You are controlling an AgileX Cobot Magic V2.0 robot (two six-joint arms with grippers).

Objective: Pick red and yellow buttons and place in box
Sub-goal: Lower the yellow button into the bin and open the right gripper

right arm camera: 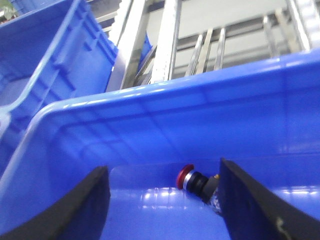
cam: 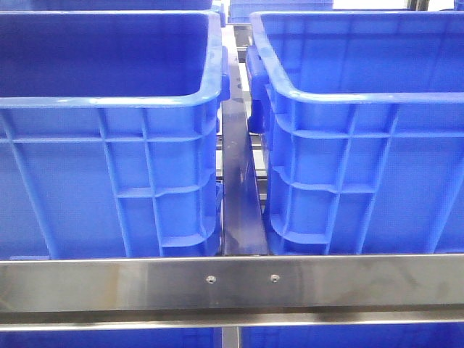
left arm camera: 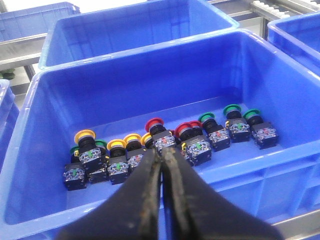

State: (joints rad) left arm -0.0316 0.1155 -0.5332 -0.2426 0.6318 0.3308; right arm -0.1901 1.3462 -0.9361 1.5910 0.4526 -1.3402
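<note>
In the left wrist view, a blue bin (left arm camera: pixel 150 80) holds a row of push buttons with black bodies: yellow-capped ones (left arm camera: pixel 85 135), red-capped ones (left arm camera: pixel 154 123) and green-capped ones (left arm camera: pixel 233 109). My left gripper (left arm camera: pixel 161 153) hangs above the bin's near wall, in line with a red button, shut with nothing between its fingers. In the right wrist view, my right gripper (right arm camera: pixel 162 167) stands open inside a blue box (right arm camera: pixel 150 120). One red button (right arm camera: pixel 186 176) lies on its side on the box floor, close to one finger (right arm camera: pixel 250 200). Neither gripper shows in the front view.
The front view shows two tall blue bins, left (cam: pixel 109 145) and right (cam: pixel 348 145), with a narrow dark gap between them and a steel rail (cam: pixel 232 283) across the front. More blue bins (left arm camera: pixel 135 30) stand behind the button bin.
</note>
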